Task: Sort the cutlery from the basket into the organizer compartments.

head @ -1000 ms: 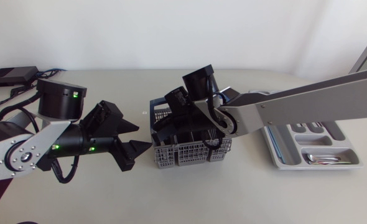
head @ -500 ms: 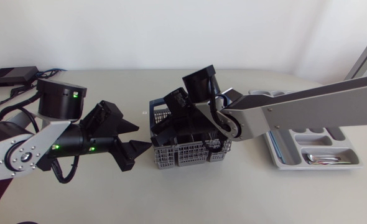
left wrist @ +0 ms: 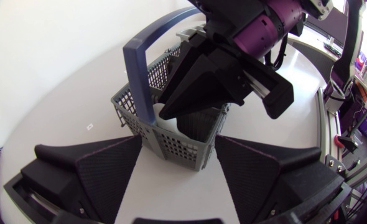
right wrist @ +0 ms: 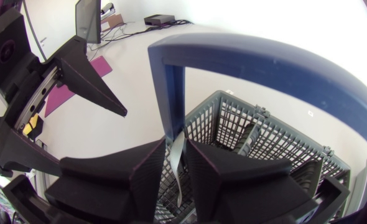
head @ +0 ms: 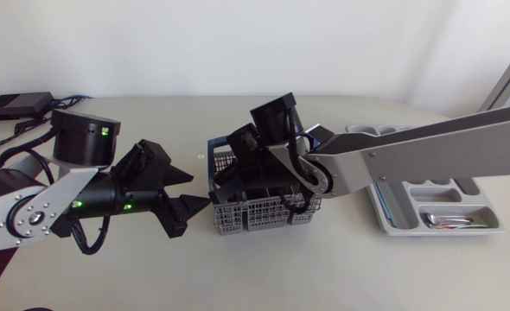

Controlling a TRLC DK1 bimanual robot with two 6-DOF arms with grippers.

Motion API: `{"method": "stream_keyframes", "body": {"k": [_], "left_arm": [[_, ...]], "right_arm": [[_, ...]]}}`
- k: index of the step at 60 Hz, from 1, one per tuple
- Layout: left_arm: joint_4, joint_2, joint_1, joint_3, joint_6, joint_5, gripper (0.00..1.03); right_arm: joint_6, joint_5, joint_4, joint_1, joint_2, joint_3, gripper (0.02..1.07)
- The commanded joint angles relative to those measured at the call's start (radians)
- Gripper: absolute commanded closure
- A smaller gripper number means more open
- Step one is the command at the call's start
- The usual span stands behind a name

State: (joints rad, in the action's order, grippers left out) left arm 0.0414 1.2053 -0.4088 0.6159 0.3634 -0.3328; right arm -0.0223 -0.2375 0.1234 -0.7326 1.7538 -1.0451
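The grey mesh basket (head: pixel 257 212) with a blue handle (right wrist: pixel 264 62) stands mid-table. My right gripper (head: pixel 242 177) reaches down into it from the right. In the right wrist view its fingers (right wrist: pixel 176 146) press from both sides on a thin silver cutlery handle (right wrist: pixel 176 171) that stands upright in the basket. The rest of that piece is hidden, so I cannot tell its kind. My left gripper (head: pixel 184 194) hovers open just left of the basket, nothing between its fingers (left wrist: pixel 96 168). The grey organizer (head: pixel 393 220) lies at the right, with silver cutlery (head: pixel 449 222) in its near compartment.
A black box (head: pixel 13 105) with cables sits at the far left back corner. The right arm's long silver link (head: pixel 445 147) crosses above the organizer. Bare tabletop lies in front of the basket.
The right gripper's fingers have drawn closer together inside the basket and its wrist has shifted slightly left. The left arm has not moved.
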Motion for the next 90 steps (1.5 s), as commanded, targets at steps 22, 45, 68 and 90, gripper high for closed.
{"method": "stream_keyframes", "body": {"k": [22, 45, 68, 90], "left_arm": [[-0.008, 0.014, 0.004, -0.013, 0.002, -0.006, 0.23], [-0.008, 0.014, 0.004, -0.016, 0.0, -0.006, 0.23], [-0.006, 0.005, 0.005, -0.015, 0.0, -0.006, 0.23], [0.009, -0.032, 0.005, -0.018, 0.002, -0.005, 0.23]], "right_arm": [[0.004, 0.023, -0.018, -0.024, 0.03, 0.008, 0.86], [0.007, 0.086, -0.013, -0.031, 0.065, -0.01, 1.01], [0.012, 0.092, -0.018, -0.028, -0.024, 0.049, 1.02], [-0.011, 0.096, -0.004, -0.05, -0.182, 0.16, 1.02]]}}
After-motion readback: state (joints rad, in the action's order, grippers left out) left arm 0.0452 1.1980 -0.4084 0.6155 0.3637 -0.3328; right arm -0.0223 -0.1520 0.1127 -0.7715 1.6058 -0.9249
